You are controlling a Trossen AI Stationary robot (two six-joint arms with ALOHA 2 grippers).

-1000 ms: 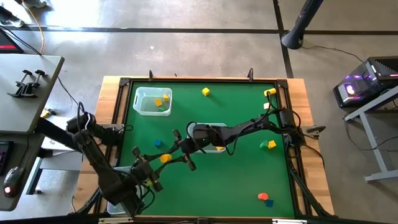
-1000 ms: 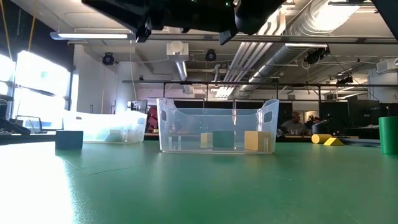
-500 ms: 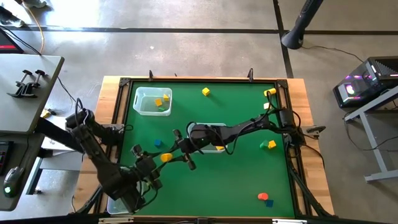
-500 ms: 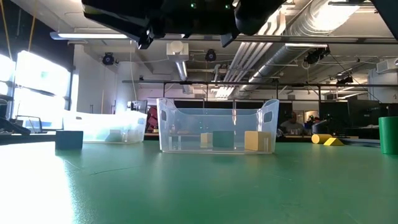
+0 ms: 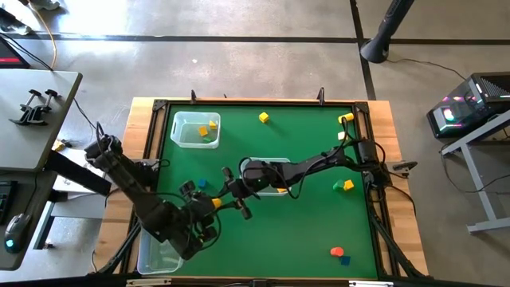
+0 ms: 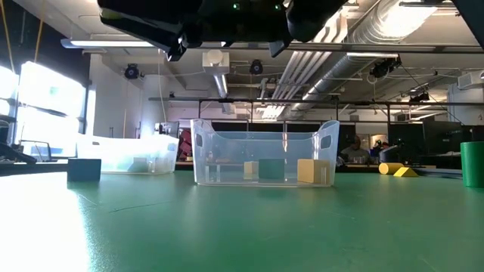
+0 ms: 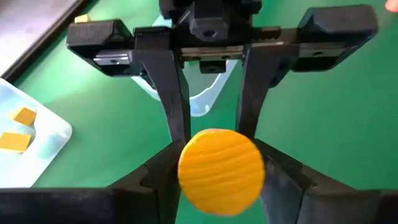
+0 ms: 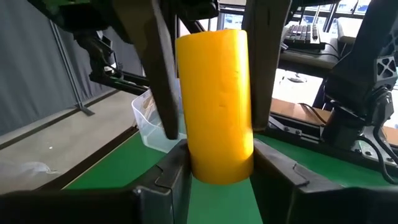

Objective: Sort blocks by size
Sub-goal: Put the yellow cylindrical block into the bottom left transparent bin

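High view: at the middle of the green table, toward its left edge, a meeting of both grippers on one yellow cylinder, lifted clear of the surface. Left arm bent sharply, rising from the left edge, folding near the front-left corner, with left gripper turned back toward the centre. Right arm stretched long and low from the right edge, passing over the middle clear bin, ending in right gripper.

Left wrist view: round end of the cylinder facing the lens, own fingers around its flanks, opposite fingers clamping it from the far side.

Right wrist view: cylinder upright between both finger pairs, only own pair closed on it.

Elsewhere: blue block beside the grippers; orange block near the front-right corner.
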